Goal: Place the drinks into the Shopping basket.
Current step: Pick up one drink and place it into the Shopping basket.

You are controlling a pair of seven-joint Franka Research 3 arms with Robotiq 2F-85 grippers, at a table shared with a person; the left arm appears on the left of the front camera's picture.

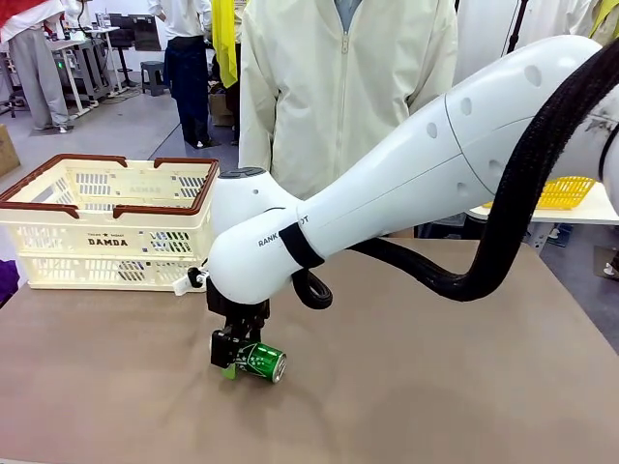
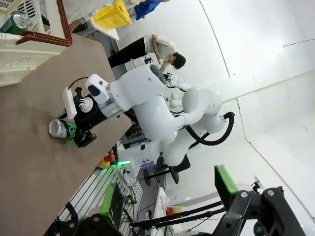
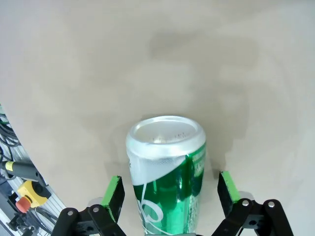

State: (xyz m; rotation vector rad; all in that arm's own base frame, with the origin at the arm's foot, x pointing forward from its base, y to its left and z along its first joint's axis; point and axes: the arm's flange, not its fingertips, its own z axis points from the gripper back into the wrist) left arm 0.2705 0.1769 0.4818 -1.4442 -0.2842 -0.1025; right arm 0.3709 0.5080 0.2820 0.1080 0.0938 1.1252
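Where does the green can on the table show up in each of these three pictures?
Front view: green can lying on the table, bottom centre, at the right claw.
Left wrist view: left edge, beside that claw.
Right wrist view: bottom centre, between open pads.
Shared landmark: the right claw.

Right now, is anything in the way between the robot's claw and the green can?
No. The right gripper is open with the green can lying between its fingers, a gap on each side. Only bare table lies between the can and the Shopping basket.
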